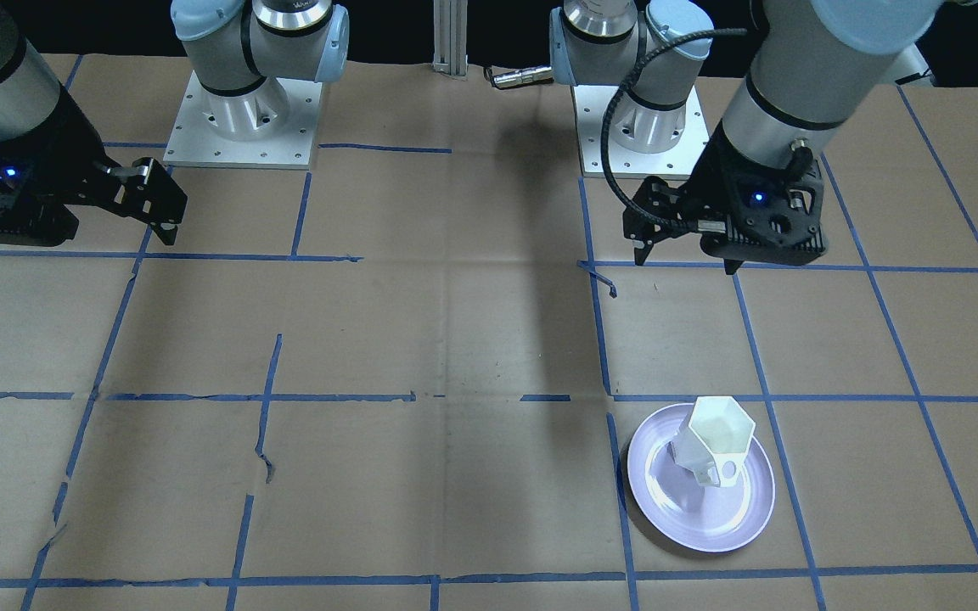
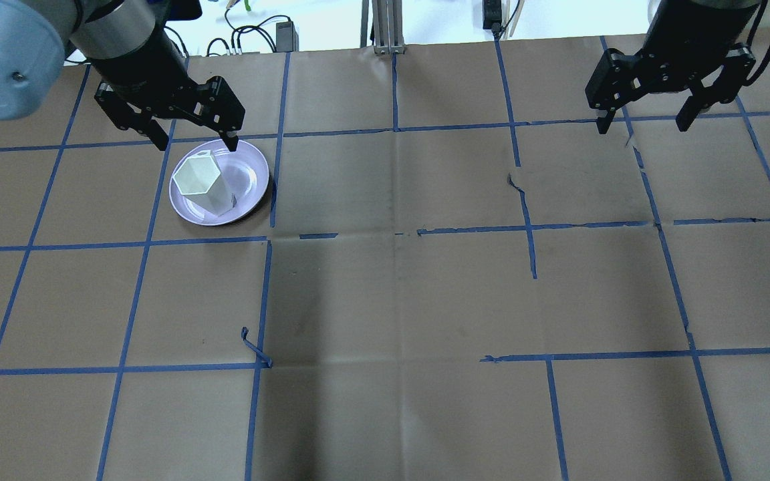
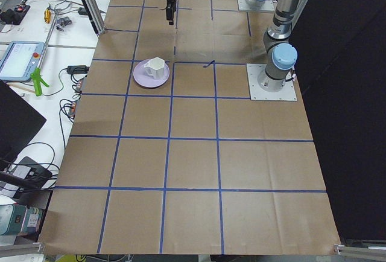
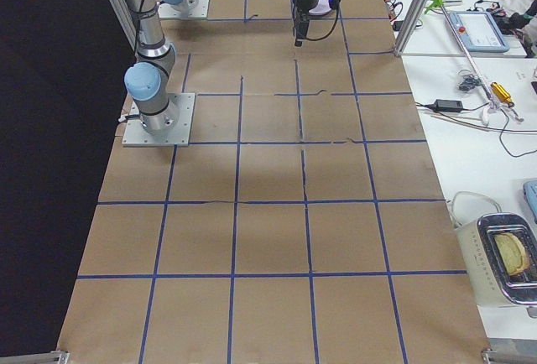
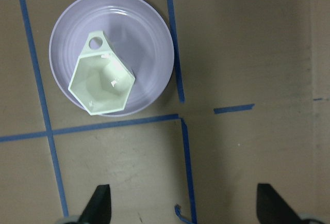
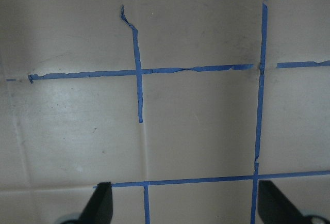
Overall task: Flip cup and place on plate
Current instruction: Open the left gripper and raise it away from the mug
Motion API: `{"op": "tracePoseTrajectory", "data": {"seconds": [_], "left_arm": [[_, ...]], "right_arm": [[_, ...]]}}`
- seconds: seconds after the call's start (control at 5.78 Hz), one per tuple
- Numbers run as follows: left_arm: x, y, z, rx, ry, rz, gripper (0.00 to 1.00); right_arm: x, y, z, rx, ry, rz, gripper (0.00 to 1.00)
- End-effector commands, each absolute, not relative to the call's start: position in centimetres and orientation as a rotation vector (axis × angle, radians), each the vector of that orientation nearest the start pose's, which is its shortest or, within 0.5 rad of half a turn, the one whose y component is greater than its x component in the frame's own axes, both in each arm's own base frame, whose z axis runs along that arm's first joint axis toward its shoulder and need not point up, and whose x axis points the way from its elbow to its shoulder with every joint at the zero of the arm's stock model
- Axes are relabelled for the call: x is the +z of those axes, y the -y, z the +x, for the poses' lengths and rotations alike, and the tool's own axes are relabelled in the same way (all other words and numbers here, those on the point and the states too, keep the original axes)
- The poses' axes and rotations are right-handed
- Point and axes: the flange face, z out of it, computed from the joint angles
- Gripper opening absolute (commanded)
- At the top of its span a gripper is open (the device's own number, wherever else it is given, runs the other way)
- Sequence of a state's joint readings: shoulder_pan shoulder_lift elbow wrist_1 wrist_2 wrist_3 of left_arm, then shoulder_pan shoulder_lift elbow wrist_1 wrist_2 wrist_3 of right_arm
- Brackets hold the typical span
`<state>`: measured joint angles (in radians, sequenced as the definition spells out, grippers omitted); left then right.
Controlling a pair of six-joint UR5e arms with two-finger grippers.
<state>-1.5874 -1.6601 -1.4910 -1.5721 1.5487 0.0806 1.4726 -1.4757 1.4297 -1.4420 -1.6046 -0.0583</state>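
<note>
The white faceted cup point(image 1: 714, 441) stands upright, mouth up, on the lavender plate point(image 1: 667, 501). Its handle points toward the far side of the table. Both also show in the overhead view, cup point(image 2: 201, 180) and plate point(image 2: 251, 177), and in the left wrist view, cup point(image 5: 103, 79) and plate point(image 5: 147, 33). My left gripper point(image 2: 195, 143) is open and empty, raised well above the cup; its fingertips point(image 5: 100, 203) touch nothing. My right gripper point(image 2: 641, 125) is open and empty, far off on the other side of the table.
Brown paper with a blue tape grid covers the table point(image 2: 398, 294). Both arm bases point(image 1: 243, 110) stand on metal plates at the robot's edge. A torn tape end point(image 2: 251, 344) curls up near the middle-left. Cables and devices lie beyond the far edge.
</note>
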Motion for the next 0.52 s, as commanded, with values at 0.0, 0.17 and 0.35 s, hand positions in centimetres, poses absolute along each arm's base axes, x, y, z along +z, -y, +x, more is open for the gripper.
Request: {"op": "tracePoseTrajectory", "data": {"seconds": [0.0,0.17,0.35], "left_arm": [[48.10,51.09,-15.31,0.021,-3.154,0.181,0.99],[48.49,50.76,-15.14,0.009,-3.154,0.179,0.99],[48.65,50.77,-14.75,0.004,-3.154,0.170,0.99]], "right_arm": [[49.62,53.35,7.80,0.135,-3.165,0.061,1.00],[49.62,53.35,7.80,0.135,-3.165,0.061,1.00],[49.62,53.35,7.80,0.135,-3.165,0.061,1.00]]}}
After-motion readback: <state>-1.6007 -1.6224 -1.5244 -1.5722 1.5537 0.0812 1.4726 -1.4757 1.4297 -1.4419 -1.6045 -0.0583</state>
